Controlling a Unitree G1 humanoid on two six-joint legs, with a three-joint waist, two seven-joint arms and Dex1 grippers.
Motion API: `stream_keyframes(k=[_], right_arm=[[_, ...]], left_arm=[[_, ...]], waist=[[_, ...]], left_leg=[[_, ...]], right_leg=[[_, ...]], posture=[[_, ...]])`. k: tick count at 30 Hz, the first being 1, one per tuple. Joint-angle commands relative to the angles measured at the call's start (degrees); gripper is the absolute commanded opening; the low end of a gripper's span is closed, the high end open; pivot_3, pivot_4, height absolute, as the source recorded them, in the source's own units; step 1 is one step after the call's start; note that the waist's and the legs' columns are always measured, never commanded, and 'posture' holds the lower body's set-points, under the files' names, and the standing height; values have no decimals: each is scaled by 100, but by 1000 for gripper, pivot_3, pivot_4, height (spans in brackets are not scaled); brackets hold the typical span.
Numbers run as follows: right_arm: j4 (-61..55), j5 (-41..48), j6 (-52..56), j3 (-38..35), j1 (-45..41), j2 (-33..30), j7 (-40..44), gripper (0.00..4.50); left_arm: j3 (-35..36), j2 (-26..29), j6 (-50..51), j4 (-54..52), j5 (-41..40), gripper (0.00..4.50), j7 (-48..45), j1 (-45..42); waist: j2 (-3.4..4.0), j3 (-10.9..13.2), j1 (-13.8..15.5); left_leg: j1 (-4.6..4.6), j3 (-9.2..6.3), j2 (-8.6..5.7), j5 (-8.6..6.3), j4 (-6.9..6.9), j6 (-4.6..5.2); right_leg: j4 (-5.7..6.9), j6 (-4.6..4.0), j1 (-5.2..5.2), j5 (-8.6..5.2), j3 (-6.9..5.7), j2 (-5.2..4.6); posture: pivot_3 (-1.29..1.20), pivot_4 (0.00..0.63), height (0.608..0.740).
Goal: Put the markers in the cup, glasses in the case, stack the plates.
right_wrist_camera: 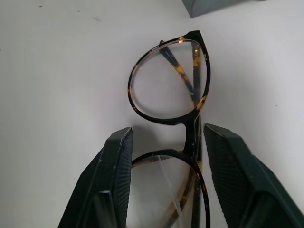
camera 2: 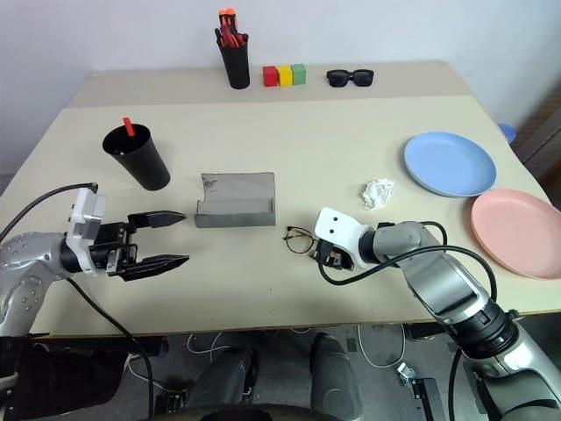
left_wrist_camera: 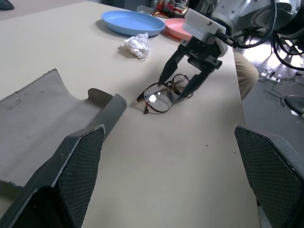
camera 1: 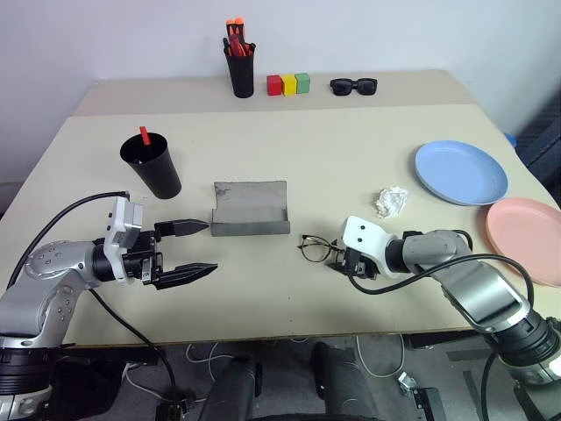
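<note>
One pair of glasses (camera 1: 317, 246) lying on the table (camera 1: 351, 149), just right of the case (camera 1: 251, 209). Straddling one lens with the right gripper (right_wrist_camera: 164, 180), fingers either side, not clamped. Case lying open, holding nothing. Hovering left of the case with the left gripper (camera 1: 198, 249), jaws spread wide and empty. Standing beyond it, the cup (camera 1: 152, 166), holding a red-capped marker (camera 1: 144, 136). Resting side by side at the right edge, blue plate (camera 1: 460, 172) and pink plate (camera 1: 526, 235), unstacked.
</note>
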Motion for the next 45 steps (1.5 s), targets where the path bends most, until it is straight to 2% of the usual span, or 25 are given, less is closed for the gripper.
stream_keyframes(k=[1, 2, 4, 5, 14, 21, 25, 30, 34, 40, 45], right_arm=[[-63, -104, -84, -59, -128, -99, 108, 1665], [-43, -121, -112, -53, -130, -123, 142, 1379], [-14, -167, -165, -54, -130, -149, 189, 336], [24, -203, -198, -55, -137, -160, 200, 30], [-49, -99, -249, -278, -270, -173, 353, 30], [342, 356, -98, -807, -1585, 776, 10, 30], [1018, 200, -520, -568, -2203, 1484, -211, 30], [1921, 38, -1184, -135, -2672, 2600, -408, 30], [2817, -38, -1692, 6, -2895, 3209, -368, 30], [4020, -512, -2632, 274, -2958, 3599, -425, 30], [4298, -803, -2983, 419, -2840, 3617, -349, 30]], left_arm=[[112, -17, -46, -133, -85, 4500, -22, -24], [101, -19, -47, -121, -81, 4500, -23, -55], [91, -21, -47, -115, -79, 4500, -22, -86], [78, -30, -56, -109, -69, 4500, -19, -105], [49, -93, -9, -79, -46, 4500, 18, -182], [159, -73, 24, -91, -74, 4500, 130, -128], [195, -66, 26, -101, -71, 4500, 174, -100], [270, -62, 48, -192, -121, 4500, 259, -7], [295, -88, 102, -329, -147, 4500, 361, 79], [341, -120, 142, -514, -163, 4500, 486, 233], [383, -125, 155, -588, -182, 4500, 563, 343]], waist=[[0, 0, 5], [0, 0, 7], [-5, -3, 2], [-10, -6, 0], [-14, -9, 11], [-4, -3, -26], [-5, -3, -25], [-3, -2, -39], [-1, -1, -39], [0, 0, -48], [1, 1, -70]], left_leg=[[0, 0, 0, 0, 0, 0], [0, 0, 0, 0, 0, 0], [1, 0, 0, 0, 0, 0], [4, 0, 1, 0, 0, 0], [23, 2, 3, 0, 0, 0], [9, 3, 6, 0, -8, 0], [3, 2, 6, 0, -12, -1], [0, 1, 5, 0, -12, -2], [0, -1, 5, 2, -15, -6], [1, -4, 3, 3, -17, -9], [1, -4, 3, 5, -21, -12]], right_leg=[[0, 0, 0, 0, 0, 0], [0, 0, 0, 0, 0, 0], [-1, 0, 1, 0, 0, 0], [-2, -1, 4, 0, 0, 0], [-10, -17, 29, -9, -1, 1], [-7, -4, 4, 0, -1, 3], [-8, -5, -3, 1, -1, 3], [-7, -5, -7, 1, -1, 3], [-4, -7, -11, 3, -1, 4], [-1, -7, -12, 3, -1, 5], [2, -8, -17, 3, -1, 5]], posture=[[0, 150, 740], [0, 150, 740], [0, 150, 740], [0, 150, 740], [0, 150, 740], [0, 150, 740], [0, 150, 740], [0, 150, 740], [0, 150, 740], [0, 150, 740], [0, 150, 740]])
